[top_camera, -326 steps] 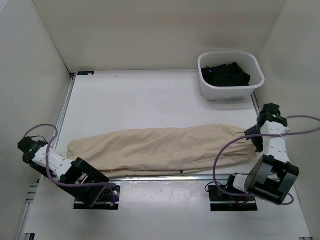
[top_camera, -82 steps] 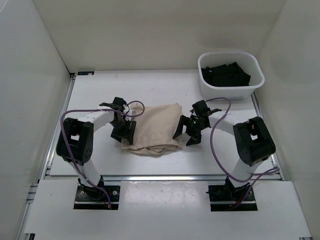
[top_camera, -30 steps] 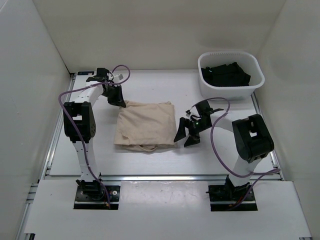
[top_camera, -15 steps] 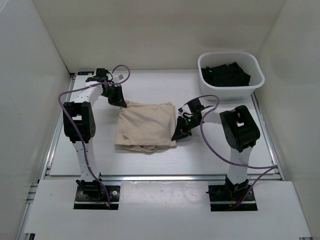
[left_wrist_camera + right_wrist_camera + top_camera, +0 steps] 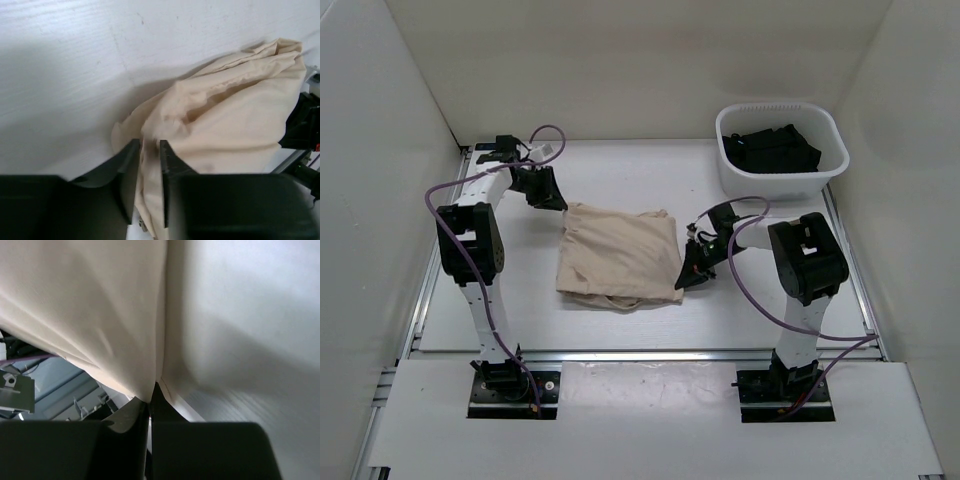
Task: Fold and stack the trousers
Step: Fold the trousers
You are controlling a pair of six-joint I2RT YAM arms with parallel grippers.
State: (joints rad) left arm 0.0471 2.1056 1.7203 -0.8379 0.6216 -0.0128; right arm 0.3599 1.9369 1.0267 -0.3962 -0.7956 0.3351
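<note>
The white tabletop point(image 5: 620, 170) carries the light beige cloth trousers point(image 5: 620, 255), folded roughly square at its centre. The right gripper point(image 5: 687, 279) has its jaws clamped on their right edge. The left gripper point(image 5: 552, 197), jaws narrowly apart, sits at their far left corner.

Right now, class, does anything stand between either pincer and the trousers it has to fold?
Nothing visible does. The right pincer is shut on the right edge of the trousers. The left pincer sits at their far left corner, with cloth showing in its narrow gap.
</note>
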